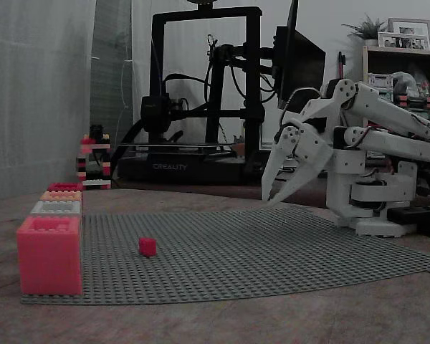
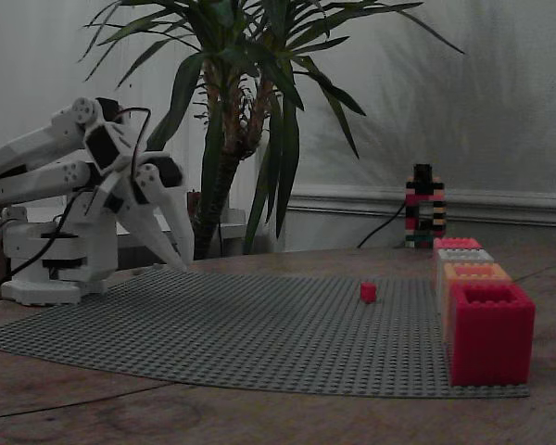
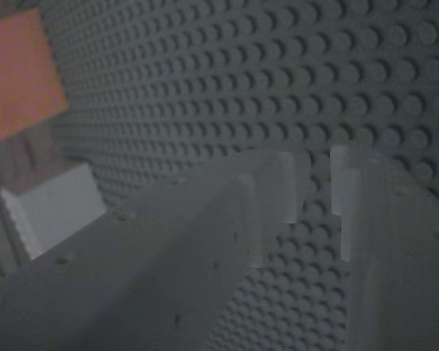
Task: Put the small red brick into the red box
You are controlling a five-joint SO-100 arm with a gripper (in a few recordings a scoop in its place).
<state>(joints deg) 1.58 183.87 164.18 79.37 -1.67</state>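
Gripper (image 1: 271,199) (image 2: 185,264) (image 3: 318,190) slightly parted, holding nothing, tips pointed down just over the far edge of the grey studded baseplate (image 1: 272,251) (image 2: 259,334) (image 3: 278,73). Small red brick (image 1: 147,246) (image 2: 368,292) alone on the baseplate, well apart from the gripper, near the red box (image 1: 49,254) (image 2: 490,333) at the row's front end.

Small red brick (image 1: 147,246) lying alone on the grey studded mat (image 1: 272,251); open-topped red box (image 1: 49,254) at the mat's corner, well apart.
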